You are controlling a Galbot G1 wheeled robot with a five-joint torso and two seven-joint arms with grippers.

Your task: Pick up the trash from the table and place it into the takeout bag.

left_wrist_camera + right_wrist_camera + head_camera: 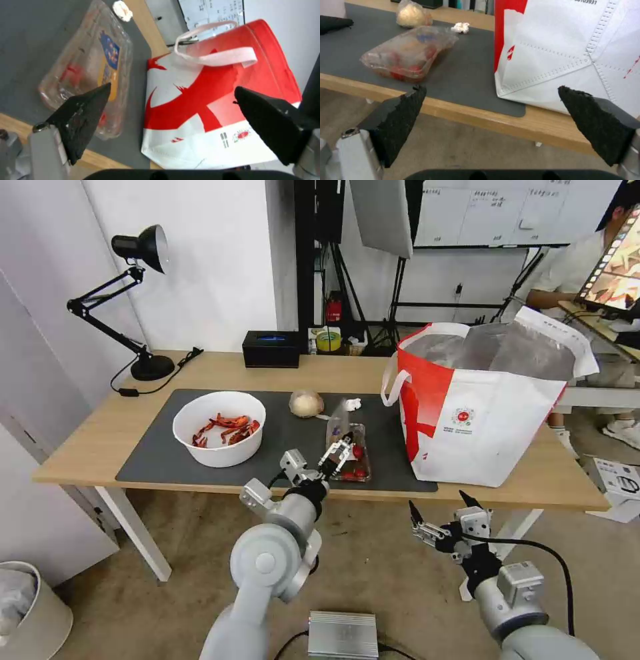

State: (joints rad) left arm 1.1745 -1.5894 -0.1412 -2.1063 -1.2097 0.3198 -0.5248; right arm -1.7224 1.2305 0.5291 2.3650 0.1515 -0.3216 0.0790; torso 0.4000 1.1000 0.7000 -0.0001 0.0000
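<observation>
1. My left gripper (339,452) has its fingers spread wide and holds nothing; it hangs over the near end of the clear clamshell tray (349,447), with one black fingertip (87,105) just over the tray's edge in the left wrist view. My right gripper (445,512) is also wide open and empty, parked below the table's front edge, near the takeout bag (490,413).
2. The tray lies on the dark grey mat (160,447) of the table (87,433), between the white bowl of crayfish shells (219,428) and the bag, with a strip of bare mat between it and the bag.
3. I judge the tray light, thin and slick; its crinkled lid would likely buckle or slip under a hard squeeze, and the small red fruits (407,70) inside could roll if it tilts.
4. I would take hold across its narrow width at the stiffer rim, close gently and keep it level.
5. Beyond it on the mat sit the tan wrapped ball (307,403) and the small tissue wad (353,404): both look light and soft, easy to pinch from above.
6. The bowl looks rigid and heavier; its rim seems the only good purchase.
7. The bag stands upright with its foil-lined mouth open.
</observation>
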